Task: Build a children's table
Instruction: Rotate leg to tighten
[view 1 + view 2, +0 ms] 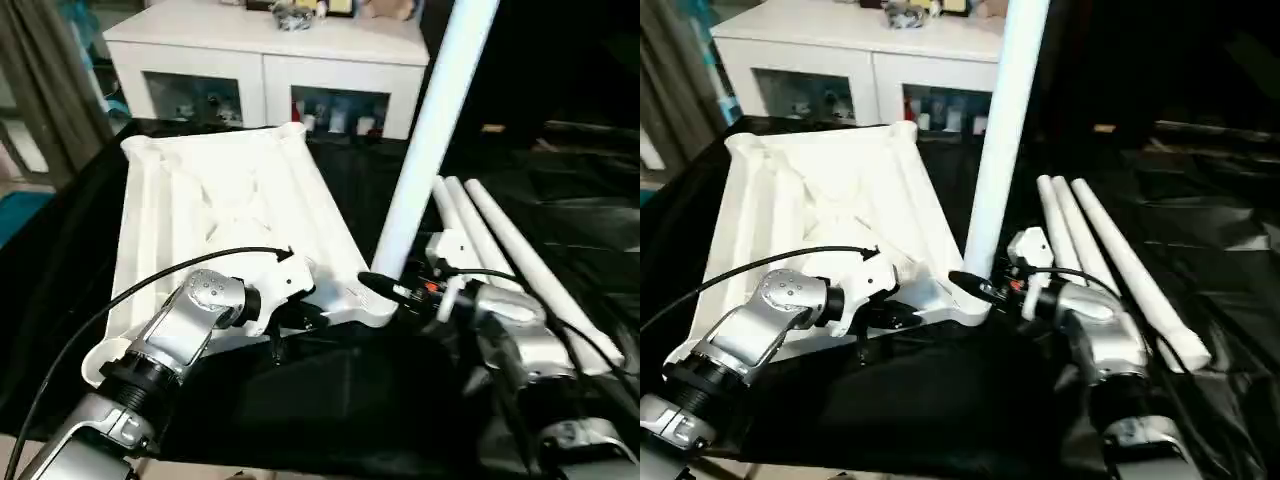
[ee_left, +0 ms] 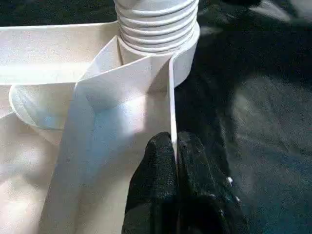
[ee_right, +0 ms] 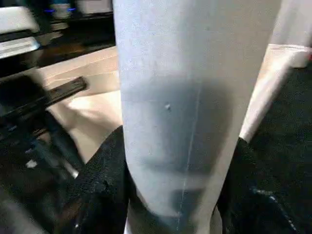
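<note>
The children's table top [image 1: 230, 200] lies upside down on black cloth, ribbed underside up. A white leg [image 1: 430, 130] stands upright in its near right corner socket [image 1: 372, 305]; in the left wrist view the leg's threaded end [image 2: 156, 24] sits in that socket. My right gripper [image 1: 395, 288] is shut around the leg low down, with black fingers [image 3: 102, 190] on either side of it. My left gripper [image 2: 174, 151] is shut on the thin rim wall of the table top's near edge, just left of the socket. Three more legs [image 1: 520, 270] lie side by side to the right.
A white cabinet with glass doors [image 1: 270, 60] stands behind the table top. Black cloth [image 1: 330, 390] covers the work surface and hangs over its near edge. A grey curtain [image 1: 40, 90] hangs at the far left.
</note>
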Tool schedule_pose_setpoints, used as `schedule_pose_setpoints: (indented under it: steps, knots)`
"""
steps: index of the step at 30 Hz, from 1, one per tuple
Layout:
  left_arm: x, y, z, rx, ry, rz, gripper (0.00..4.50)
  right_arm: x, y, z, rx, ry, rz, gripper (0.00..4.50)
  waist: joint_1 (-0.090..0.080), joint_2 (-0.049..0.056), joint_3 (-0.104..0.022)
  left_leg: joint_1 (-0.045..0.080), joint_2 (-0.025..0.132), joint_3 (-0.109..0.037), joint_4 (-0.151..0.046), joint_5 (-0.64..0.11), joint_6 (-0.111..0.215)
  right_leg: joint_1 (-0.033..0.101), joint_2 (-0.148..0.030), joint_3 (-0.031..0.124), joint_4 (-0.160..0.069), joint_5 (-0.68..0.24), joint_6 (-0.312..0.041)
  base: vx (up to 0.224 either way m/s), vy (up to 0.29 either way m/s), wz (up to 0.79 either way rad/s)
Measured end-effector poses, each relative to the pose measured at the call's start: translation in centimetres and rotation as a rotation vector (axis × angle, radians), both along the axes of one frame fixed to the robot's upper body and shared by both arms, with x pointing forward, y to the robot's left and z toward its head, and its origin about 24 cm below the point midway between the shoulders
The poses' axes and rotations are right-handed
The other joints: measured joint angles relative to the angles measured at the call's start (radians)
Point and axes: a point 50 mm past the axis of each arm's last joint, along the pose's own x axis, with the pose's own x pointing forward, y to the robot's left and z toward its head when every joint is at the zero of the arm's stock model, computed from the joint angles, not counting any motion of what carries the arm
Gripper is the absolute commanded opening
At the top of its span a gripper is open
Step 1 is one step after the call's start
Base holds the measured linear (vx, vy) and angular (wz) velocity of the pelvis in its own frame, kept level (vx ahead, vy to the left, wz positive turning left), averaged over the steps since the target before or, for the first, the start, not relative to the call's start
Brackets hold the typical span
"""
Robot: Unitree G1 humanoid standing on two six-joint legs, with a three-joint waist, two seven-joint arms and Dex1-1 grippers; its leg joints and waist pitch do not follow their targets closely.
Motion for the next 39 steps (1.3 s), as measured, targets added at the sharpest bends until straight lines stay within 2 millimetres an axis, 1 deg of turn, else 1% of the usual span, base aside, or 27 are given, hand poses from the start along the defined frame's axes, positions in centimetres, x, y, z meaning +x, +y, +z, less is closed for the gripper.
schedule_pose_setpoints:
  steps: [2, 3, 4, 6, 7, 8, 10, 12, 13, 14, 15, 16, 18, 19, 26, 31, 34, 35, 37, 39]
  knots:
    - [0.1, -0.1, 0.0, 0.0, 0.003, 0.022, 0.0, 0.2, 0.2, -0.1, 0.005, 0.003, -0.036, 1.88, -0.011, 0.0, 0.001, 0.0, 0.0, -0.002, 0.0, 0.0, 0.0, -0.004, 0.0, -0.002, -0.005, 0.0, 0.0, 0.0, 0.0, 0.0]
    - [0.3, -0.2, -0.1, 0.002, 0.0, 0.048, 0.0, 0.6, 0.5, -0.2, 0.008, 0.006, -0.076, 1.88, -0.015, 0.001, 0.001, 0.0, 0.0, -0.004, 0.0, 0.0, 0.0, -0.004, 0.0, -0.005, -0.009, 0.0, 0.0, -0.051, 0.02, -0.07]
    - [0.8, -0.6, 0.0, 0.01, -0.007, 0.091, 0.0, 1.2, 1.0, -0.1, 0.0, 0.005, -0.144, 1.88, -0.023, 0.002, 0.003, -0.001, 0.0, -0.007, 0.0, 0.0, 0.0, -0.004, -0.001, -0.009, -0.014, 0.0, 0.0, -0.051, 0.028, -0.12]
    - [1.3, -1.1, 0.1, 0.018, -0.014, 0.133, 0.0, 1.8, 1.5, 0.1, -0.012, -0.002, -0.218, 1.88, -0.033, 0.007, 0.007, -0.003, 0.0, -0.011, -0.002, 0.0, 0.0, -0.003, -0.005, -0.022, -0.025, 0.0, 0.0, -0.046, 0.033, -0.15]
    - [1.5, -1.4, 0.1, 0.013, -0.014, 0.178, 0.0, 2.2, 1.8, 0.1, -0.013, -0.002, -0.274, 1.88, -0.037, 0.009, 0.008, -0.004, -0.001, -0.013, -0.005, 0.0, 0.0, 0.0, -0.008, -0.026, -0.032, 0.0, 0.0, -0.017, 0.046, -0.21]
    - [1.8, -1.7, 0.2, 0.017, -0.014, 0.206, 0.0, 2.4, 1.9, 0.1, -0.011, 0.0, -0.319, 1.88, -0.038, 0.008, 0.008, -0.005, -0.003, -0.013, -0.006, 0.0, 0.0, -0.002, -0.013, -0.03, -0.033, 0.0, 0.0, -0.017, 0.046, -0.21]
    - [2.2, -2.6, 0.2, 0.02, -0.011, 0.275, 0.0, 3.1, 2.3, 0.2, -0.008, 0.013, -0.411, 1.88, -0.041, 0.008, 0.009, -0.005, -0.008, -0.013, -0.006, 0.0, 0.0, -0.006, -0.018, -0.03, -0.032, 0.0, 0.0, 0.0, 0.0, 0.0]
    - [2.6, -3.3, 0.2, 0.027, -0.011, 0.336, 0.0, 3.7, 2.7, 0.3, -0.013, 0.027, -0.494, 1.88, -0.041, 0.008, 0.009, -0.004, -0.009, -0.012, -0.006, 0.0, 0.001, -0.007, -0.019, -0.03, -0.033, 0.0, -0.001, 0.0, 0.0, 0.0]
    - [2.7, -4.2, 0.2, 0.025, -0.013, 0.372, 0.0, 4.1, 3.2, 0.4, -0.011, 0.041, -0.55, 1.88, -0.043, 0.008, 0.009, -0.003, -0.01, -0.012, -0.006, 0.0, 0.001, -0.008, -0.019, -0.03, -0.034, 0.0, -0.001, 0.0, 0.0, 0.0]
    - [2.8, -4.3, 0.2, 0.033, -0.019, 0.397, 0.0, 4.3, 3.5, 0.4, -0.014, 0.048, -0.582, 1.88, -0.043, 0.008, 0.009, -0.002, -0.01, -0.013, -0.006, 0.0, 0.001, -0.008, -0.019, -0.031, -0.034, 0.0, 0.0, 0.0, 0.0, 0.0]
    - [2.8, -4.8, 0.2, 0.03, -0.019, 0.412, 0.0, 4.5, 3.5, 0.5, -0.015, 0.054, -0.607, 1.88, -0.045, 0.007, 0.01, -0.001, -0.01, -0.013, -0.006, -0.001, 0.001, -0.008, -0.02, -0.032, -0.036, 0.0, 0.0, 0.0, 0.0, 0.0]
    - [2.7, -5.2, 0.2, 0.027, -0.019, 0.428, 0.0, 4.6, 3.9, 0.5, -0.016, 0.06, -0.626, 1.88, -0.045, 0.007, 0.01, -0.001, -0.01, -0.016, -0.006, -0.001, 0.001, -0.007, -0.022, -0.038, -0.039, 0.0, 0.0, 0.0, 0.0, 0.0]
    - [2.6, -5.7, 0.3, 0.025, -0.019, 0.455, 0.0, 4.8, 4.2, 0.6, -0.016, 0.069, -0.653, 1.88, -0.044, 0.007, 0.009, -0.002, -0.01, -0.018, -0.008, -0.001, 0.001, -0.007, -0.028, -0.051, -0.042, 0.0, 0.0, 0.0, 0.0, 0.0]
    - [2.5, -5.9, 0.4, 0.024, -0.021, 0.473, 0.0, 5.0, 4.4, 0.7, -0.021, 0.07, -0.672, 1.88, -0.046, 0.006, 0.009, -0.001, -0.01, -0.018, -0.009, -0.001, 0.001, -0.008, -0.029, -0.054, -0.044, 0.0, 0.0, 0.0, 0.0, 0.0]
    - [2.6, -5.8, 0.5, 0.023, -0.021, 0.524, 0.0, 5.4, 4.9, 1.1, -0.042, 0.061, -0.707, 1.88, -0.051, 0.004, 0.009, -0.001, -0.012, -0.017, -0.013, -0.001, 0.001, -0.009, -0.03, -0.053, -0.045, 0.002, -0.004, 0.0, 0.0, 0.0]
    - [2.7, -5.6, 0.6, 0.025, -0.026, 0.528, 0.0, 5.5, 5.3, 1.2, -0.043, 0.059, -0.696, 1.88, -0.052, 0.003, 0.008, 0.0, -0.012, -0.015, -0.018, -0.001, 0.001, -0.01, -0.03, -0.052, -0.045, 0.005, -0.009, 0.0, 0.0, 0.0]
    - [2.7, -5.5, 0.8, 0.023, -0.03, 0.526, 0.0, 5.5, 5.5, 1.3, -0.034, 0.046, -0.674, 1.88, -0.052, 0.003, 0.008, -0.001, -0.011, -0.013, -0.021, -0.001, 0.001, -0.014, -0.03, -0.052, -0.045, 0.009, -0.014, 0.0, 0.0, 0.0]
    - [2.7, -5.4, 0.8, 0.022, -0.031, 0.524, 0.0, 5.5, 5.4, 1.3, -0.031, 0.042, -0.665, 2.23, -0.051, 0.003, 0.009, -0.001, -0.011, -0.011, -0.021, -0.001, 0.001, -0.015, -0.03, -0.051, -0.045, 0.011, -0.016, 0.0, 0.0, 0.0]
    - [2.7, -5.3, 0.9, 0.019, -0.031, 0.515, 0.0, 5.5, 5.3, 1.4, -0.024, 0.038, -0.651, 2.61, -0.05, 0.003, 0.009, -0.002, -0.011, -0.01, -0.021, -0.001, 0.001, -0.017, -0.03, -0.051, -0.045, 0.015, -0.018, 0.0, 0.0, 0.0]
    - [2.7, -5.2, 1.0, 0.012, -0.032, 0.508, 0.0, 5.3, 5.1, 0.9, -0.015, 0.06, -0.639, 2.68, -0.047, 0.002, 0.009, -0.004, -0.011, -0.008, -0.021, 0.0, 0.001, -0.021, -0.031, -0.05, -0.045, 0.023, -0.019, 0.0, 0.0, 0.0]
